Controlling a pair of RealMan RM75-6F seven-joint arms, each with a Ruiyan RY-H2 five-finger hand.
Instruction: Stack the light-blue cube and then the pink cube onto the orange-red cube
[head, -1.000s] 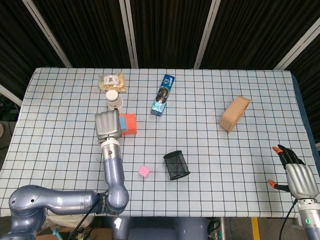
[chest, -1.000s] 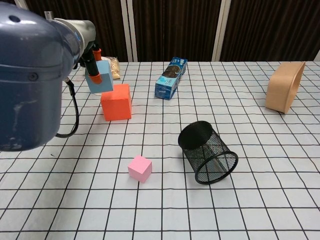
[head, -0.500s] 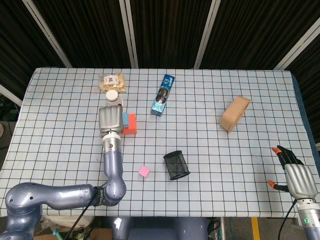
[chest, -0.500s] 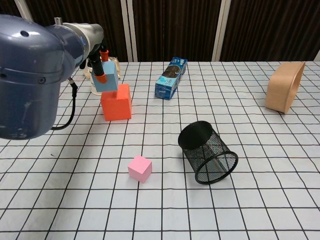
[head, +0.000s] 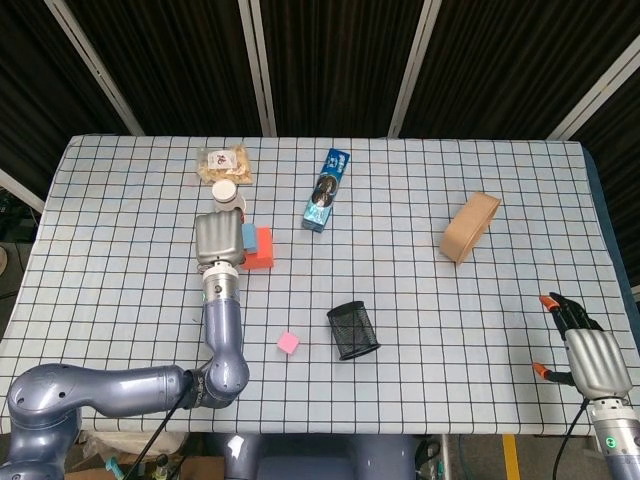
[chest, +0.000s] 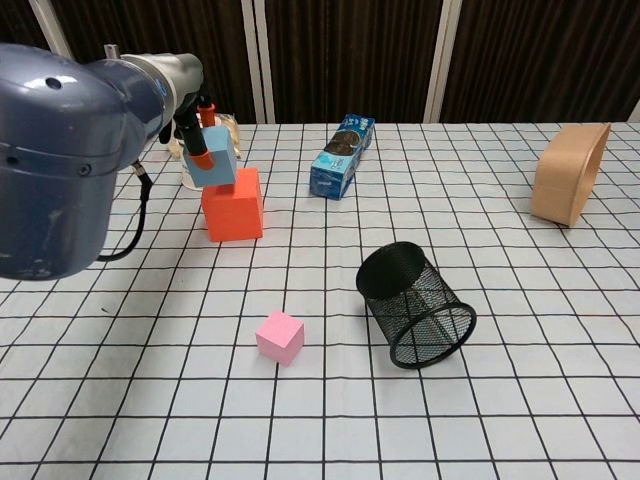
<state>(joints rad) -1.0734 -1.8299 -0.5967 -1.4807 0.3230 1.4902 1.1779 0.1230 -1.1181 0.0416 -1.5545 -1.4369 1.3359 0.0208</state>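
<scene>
My left hand (head: 219, 240) (chest: 190, 125) holds the light-blue cube (chest: 217, 157) (head: 248, 239) just above the left part of the orange-red cube (chest: 235, 207) (head: 263, 248); the blue cube is tilted and I cannot tell whether it touches the top. The small pink cube (chest: 280, 337) (head: 288, 343) lies by itself nearer the front, left of the black mesh cup. My right hand (head: 590, 355) hangs at the front right corner in the head view, fingers apart and holding nothing.
A black mesh pen cup (chest: 415, 305) lies tipped over right of the pink cube. A blue box (chest: 342, 156), a snack bag (head: 223, 165) and a white cup (head: 229, 199) sit behind the cubes. A tan holder (chest: 567, 186) stands far right.
My left hand carried the light-blue cube to the right and slightly down, from beside the orange-red cube to over its top left. The right hand shifted a little.
</scene>
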